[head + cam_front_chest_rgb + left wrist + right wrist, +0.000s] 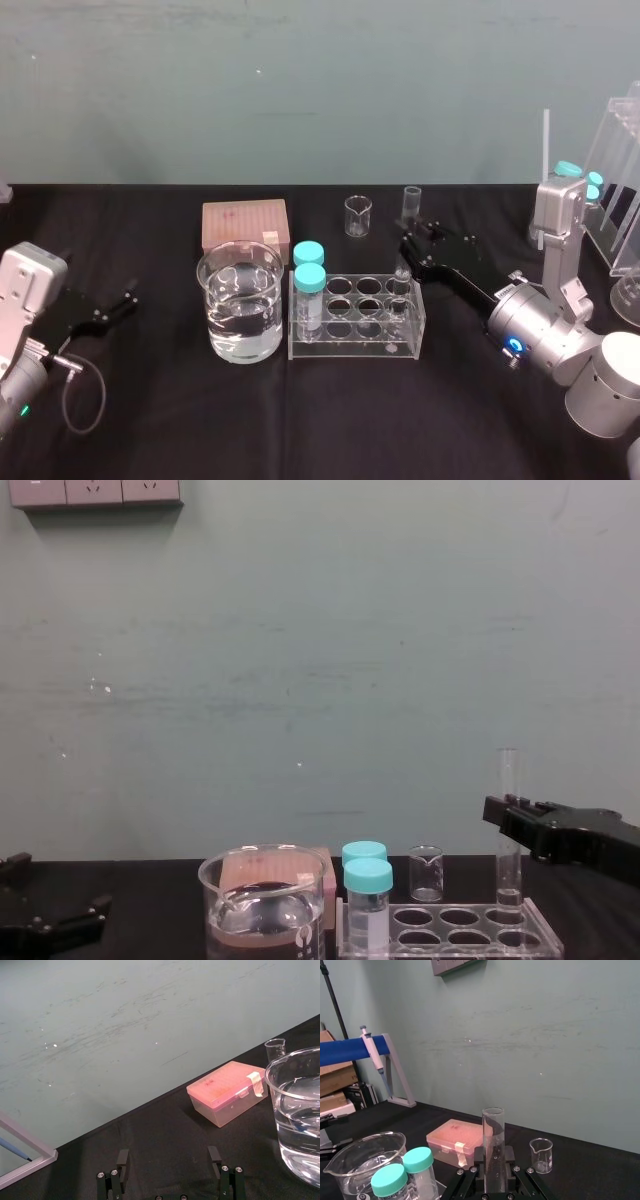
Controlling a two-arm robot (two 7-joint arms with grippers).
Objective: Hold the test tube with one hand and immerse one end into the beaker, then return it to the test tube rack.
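Note:
The test tube [410, 203] stands upright with its lower end in a hole at the right end of the test tube rack [350, 348]. My right gripper [408, 250] reaches in from the right and is shut on the test tube [508, 780] above the rack [450, 935]. In the right wrist view the tube [493, 1135] sits between the black fingers [509, 1156]. The beaker [240, 300], half full of clear liquid, stands just left of the rack. My left gripper [110, 310] rests open at the table's left edge, well clear of the beaker [300, 1110].
Two teal-capped vials [309, 270] fill the rack's left end. A pink tip box [245, 225] and a tiny clear beaker [358, 215] sit behind. A clear acrylic stand [620, 190] with more vials stands at the far right.

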